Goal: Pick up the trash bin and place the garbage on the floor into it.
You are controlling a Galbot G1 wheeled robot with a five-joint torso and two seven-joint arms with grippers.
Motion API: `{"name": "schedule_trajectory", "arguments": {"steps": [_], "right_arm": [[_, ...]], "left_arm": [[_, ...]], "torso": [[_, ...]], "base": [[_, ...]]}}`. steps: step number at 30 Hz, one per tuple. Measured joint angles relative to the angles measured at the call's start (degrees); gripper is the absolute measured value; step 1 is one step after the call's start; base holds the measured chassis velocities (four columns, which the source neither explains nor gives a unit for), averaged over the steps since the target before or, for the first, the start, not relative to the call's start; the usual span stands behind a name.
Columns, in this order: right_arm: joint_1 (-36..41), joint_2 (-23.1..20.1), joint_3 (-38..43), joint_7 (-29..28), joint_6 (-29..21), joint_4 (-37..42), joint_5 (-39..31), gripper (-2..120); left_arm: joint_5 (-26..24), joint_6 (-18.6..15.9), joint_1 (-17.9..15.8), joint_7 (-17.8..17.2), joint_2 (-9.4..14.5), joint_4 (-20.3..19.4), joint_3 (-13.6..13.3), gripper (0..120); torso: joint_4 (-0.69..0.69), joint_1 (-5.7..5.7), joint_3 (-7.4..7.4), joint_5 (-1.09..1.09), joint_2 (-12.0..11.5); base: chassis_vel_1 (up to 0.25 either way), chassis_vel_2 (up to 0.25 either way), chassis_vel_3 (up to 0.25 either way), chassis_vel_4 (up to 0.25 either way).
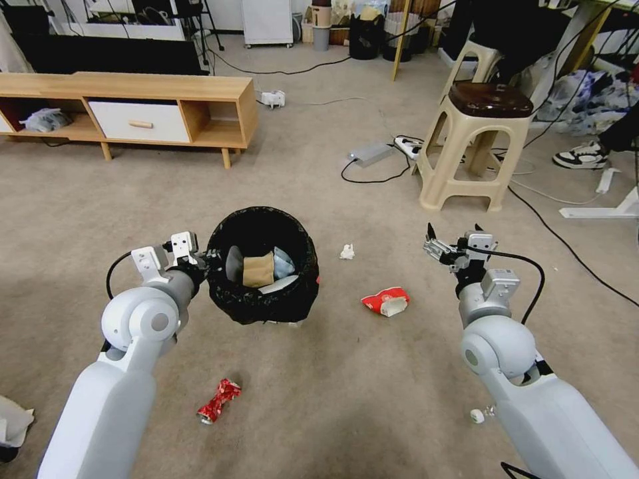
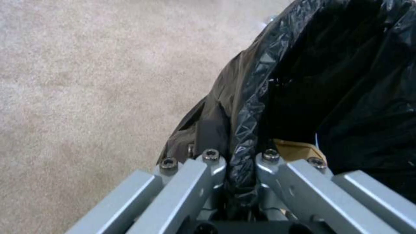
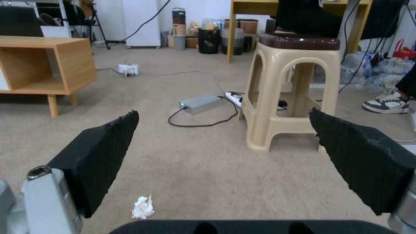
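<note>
Glossy black plastic folds over the rim of the bin [image 1: 261, 266], which sits at the middle of the head view on the beige carpet [image 1: 333, 399]. The left gripper [image 1: 203, 258] is at the bin's 9 o'clock edge, its fingers pinched tight on the bag-covered rim; the left wrist view shows that rim [image 2: 247, 130] clamped between the metal fingers [image 2: 208, 169]. Inside the bin lie a brown paper bag [image 1: 258, 269] and some pale scraps. At 7 o'clock from the bin, well apart, a crushed red can [image 1: 219, 400] lies on the carpet. At 3 o'clock, near the bin, is a white paper wad [image 1: 347, 251], and at 4 o'clock a red-and-white wrapper [image 1: 386, 301]. Farther right, the right gripper [image 1: 452, 233] hangs above the carpet with its black pads [image 3: 99, 159] spread wide and nothing between them; the wad [image 3: 143, 207] shows beyond them in the right wrist view. At 1 o'clock from that gripper stands a beige plastic stool [image 1: 476, 143].
</note>
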State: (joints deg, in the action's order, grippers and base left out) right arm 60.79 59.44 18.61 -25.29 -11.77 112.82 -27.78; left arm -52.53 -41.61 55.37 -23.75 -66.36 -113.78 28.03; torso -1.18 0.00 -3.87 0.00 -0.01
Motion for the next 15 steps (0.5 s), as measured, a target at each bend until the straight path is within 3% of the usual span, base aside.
{"name": "schedule_trajectory", "arguments": {"steps": [15], "right_arm": [[-0.36,0.05,0.05,0.29,0.4,-0.06,-0.07,100]], "left_arm": [[-0.04,0.01,0.09,0.0,-0.09,0.1,0.04,1]], "torso": [[0.0,0.0,-0.01,0.0,0.0]], "base": [[0.018,-0.021,-0.018,0.007]]}}
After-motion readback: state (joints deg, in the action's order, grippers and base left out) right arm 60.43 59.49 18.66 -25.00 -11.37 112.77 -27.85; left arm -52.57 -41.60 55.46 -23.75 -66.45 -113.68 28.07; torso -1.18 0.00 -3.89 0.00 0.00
